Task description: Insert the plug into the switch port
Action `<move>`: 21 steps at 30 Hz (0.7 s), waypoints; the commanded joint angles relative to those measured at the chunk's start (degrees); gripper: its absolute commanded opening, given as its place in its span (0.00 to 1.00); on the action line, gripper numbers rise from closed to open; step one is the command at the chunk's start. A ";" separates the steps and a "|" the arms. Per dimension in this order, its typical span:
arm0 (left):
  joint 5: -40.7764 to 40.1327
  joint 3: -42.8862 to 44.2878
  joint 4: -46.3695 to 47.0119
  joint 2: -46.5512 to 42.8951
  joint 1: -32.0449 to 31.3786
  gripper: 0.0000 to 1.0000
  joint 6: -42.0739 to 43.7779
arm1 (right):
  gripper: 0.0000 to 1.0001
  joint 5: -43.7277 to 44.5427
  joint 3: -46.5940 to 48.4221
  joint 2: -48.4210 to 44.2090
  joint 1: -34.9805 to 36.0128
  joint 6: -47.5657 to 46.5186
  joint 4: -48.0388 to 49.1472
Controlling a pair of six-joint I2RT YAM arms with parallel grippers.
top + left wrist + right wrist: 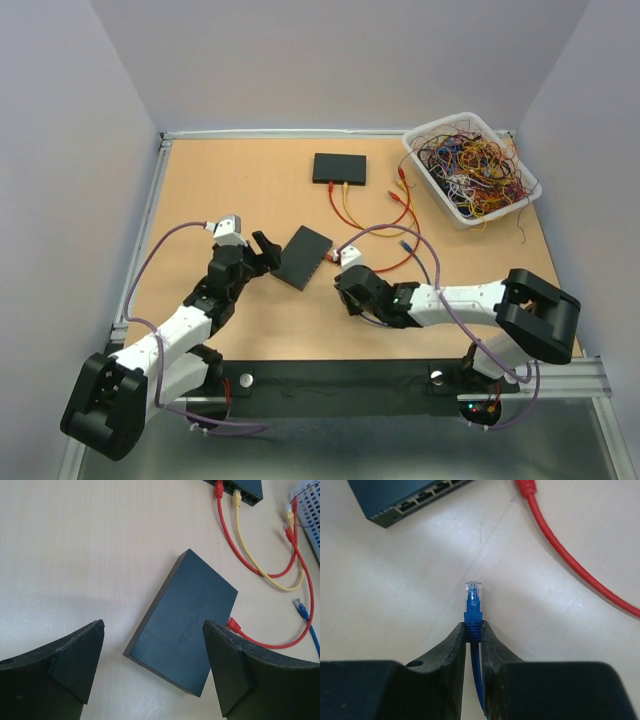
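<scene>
A dark switch [305,257] lies flat mid-table. In the left wrist view the switch [185,625] lies between and just beyond my left gripper's fingers. My left gripper [266,254] [152,662] is open and empty, just left of the switch. My right gripper [345,287] [474,626] is shut on the boot of a blue plug [473,597], whose clear tip points forward. The switch's port side [417,500] shows at the upper left of the right wrist view, a short way from the plug tip and off to its left.
A second switch [340,167] at the back has red and yellow cables [345,205] plugged in. A red plug [234,625] lies against the near switch and its red cable [560,550] runs right. A loose blue plug [301,608] lies farther right. A white bin of wires [470,165] stands at the back right.
</scene>
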 commanded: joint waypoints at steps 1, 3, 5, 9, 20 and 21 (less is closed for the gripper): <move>0.49 3.54 2.60 1.89 0.23 0.90 0.09 | 0.00 6.46 -4.25 -7.05 0.58 1.53 4.03; 0.76 3.54 3.56 2.77 0.32 0.90 0.44 | 0.00 6.81 -7.84 -9.78 0.58 1.27 7.46; 0.41 3.46 4.18 3.21 0.32 0.95 0.79 | 0.00 6.82 -9.62 -13.02 0.58 1.35 8.70; -1.52 3.02 5.32 2.08 0.32 0.99 1.50 | 0.00 4.27 -13.40 -16.90 0.58 1.09 12.04; -6.09 4.07 7.96 1.97 0.32 0.98 7.04 | 0.00 1.19 -14.03 -16.83 0.58 1.44 14.59; -5.40 3.90 9.61 3.46 0.32 0.98 7.56 | 0.01 0.67 -12.10 -13.25 0.58 0.83 14.59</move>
